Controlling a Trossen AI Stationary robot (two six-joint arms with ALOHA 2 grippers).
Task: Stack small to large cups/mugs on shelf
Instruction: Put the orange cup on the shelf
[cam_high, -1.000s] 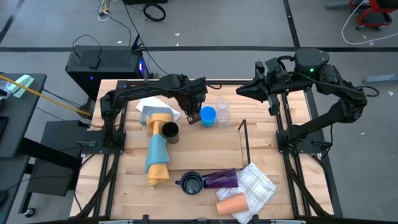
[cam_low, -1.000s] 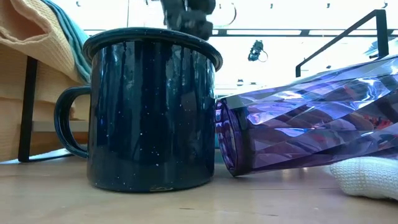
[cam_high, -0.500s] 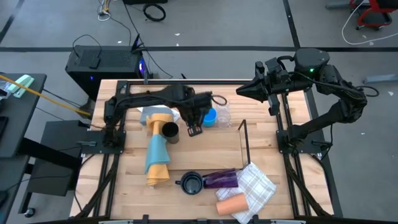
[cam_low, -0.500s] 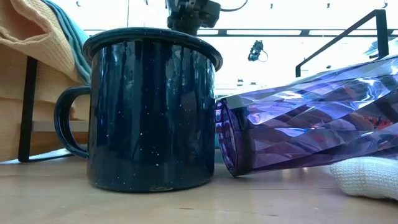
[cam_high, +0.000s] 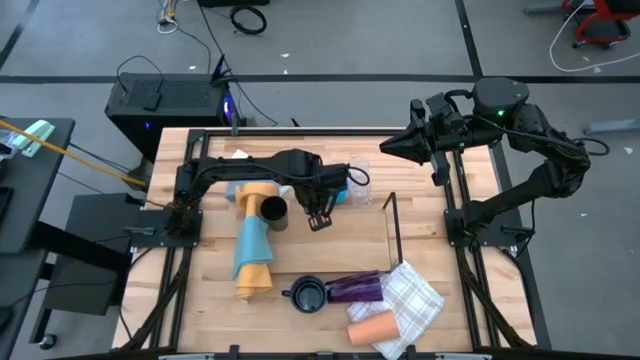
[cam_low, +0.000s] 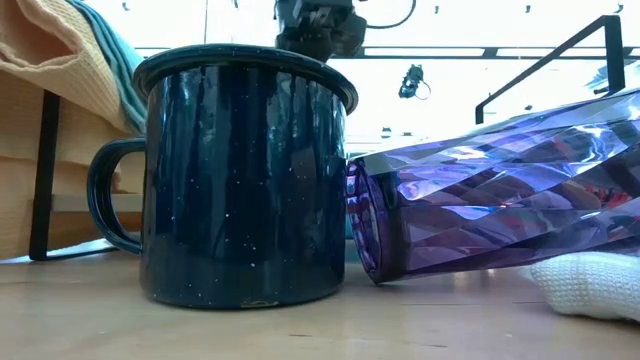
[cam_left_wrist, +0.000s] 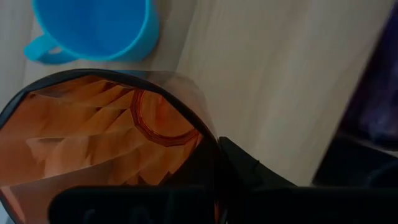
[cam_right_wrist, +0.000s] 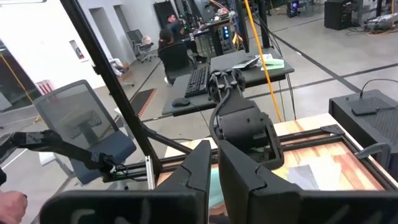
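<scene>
My left gripper (cam_high: 318, 208) hangs over the table's middle, shut and empty. A bright blue cup (cam_left_wrist: 93, 28) stands on the wood just beyond it, partly under the arm in the high view (cam_high: 341, 190), next to a clear glass (cam_high: 358, 184). A dark amber cup (cam_high: 273, 210) stands beside the rolled cloth. The dark handled mug (cam_low: 240, 170), the purple tumbler (cam_low: 500, 190) lying on its side and the peach cup (cam_high: 371, 328) are near the front edge. The black rod shelf (cam_high: 392, 222) stands at mid-right. My right gripper (cam_high: 384, 147) is shut and empty above the far right. My left gripper holds nothing; neither finger touches the amber cup. The fingers point down, and the cup stands on the table.
A yellow-and-blue rolled cloth (cam_high: 252, 250) lies at the left, a grey cloth (cam_high: 236, 180) behind it, and a checkered cloth (cam_high: 413, 300) at the front right. Bare wood shows between the amber cup and the shelf.
My left gripper has gone toward the table's near edge, and the blue cup now shows only partly under the arm.
</scene>
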